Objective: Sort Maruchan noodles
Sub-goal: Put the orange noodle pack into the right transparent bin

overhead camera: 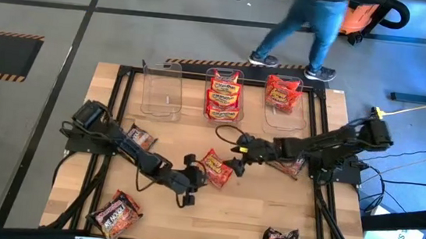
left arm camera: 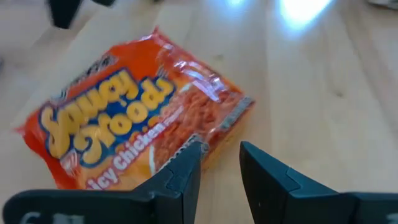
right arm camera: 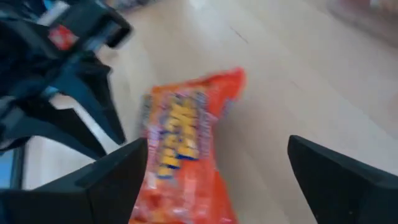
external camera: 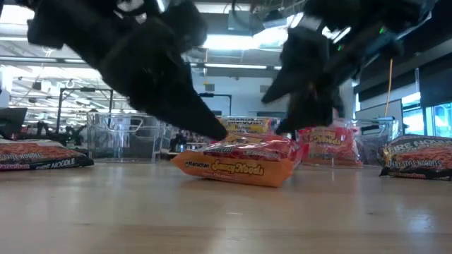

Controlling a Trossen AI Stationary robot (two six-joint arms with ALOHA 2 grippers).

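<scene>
bench: holds all | bins: far edge, middle one has orange packs | orange pack: flat mid-bench, between both tools | right tool: wide open, straddle pack squarely before closing | left tool: narrowly parted, empty, beside pack, should clear off

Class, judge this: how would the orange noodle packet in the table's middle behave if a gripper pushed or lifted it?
The orange noodle packet lies flat, so it would probably slide rather than roll. Its glossy, crinkled wrapper looks slippery. It is likely light, with brittle contents.
</scene>
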